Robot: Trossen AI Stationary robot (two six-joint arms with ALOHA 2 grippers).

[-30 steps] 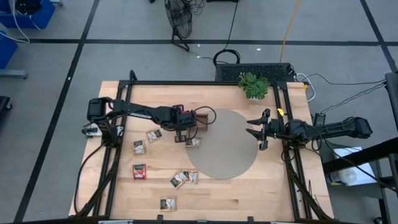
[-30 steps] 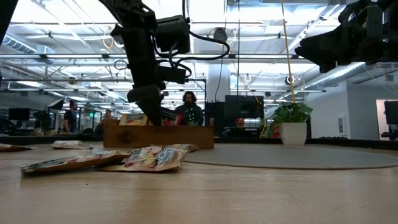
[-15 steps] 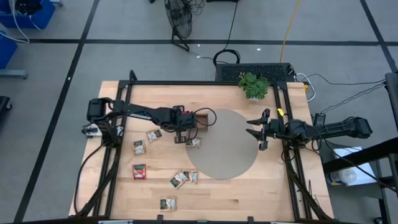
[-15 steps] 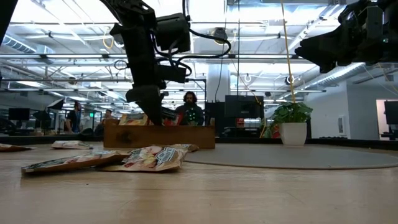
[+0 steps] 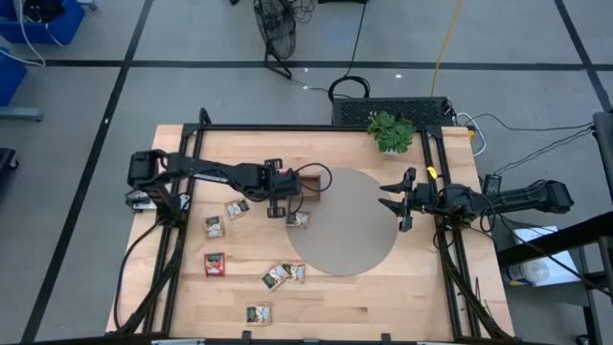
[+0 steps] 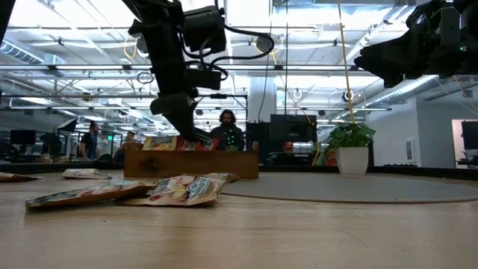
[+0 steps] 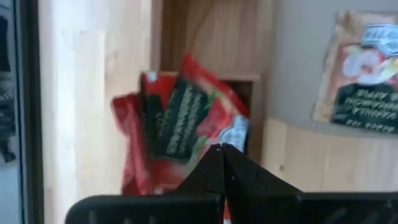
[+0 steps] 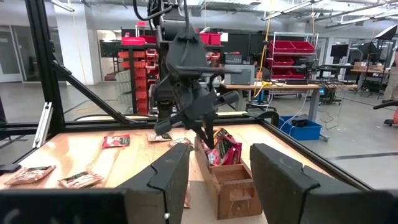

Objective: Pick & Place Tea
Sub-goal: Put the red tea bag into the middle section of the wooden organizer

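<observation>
Print on the tea sachets (image 7: 186,118) too blurred to read; no legible words, brands or numbers anywhere.

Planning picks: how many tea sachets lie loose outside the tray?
7: two sachets beside the left arm, one on the mat edge, a red one, a pair, the frontmost one. Others may hide.

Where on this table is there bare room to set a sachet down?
Most of the grey round mat is bare, between the left pincer and the right pincer. The wood below the potted plant is also free. Loose tea sachets crowd the left half.
</observation>
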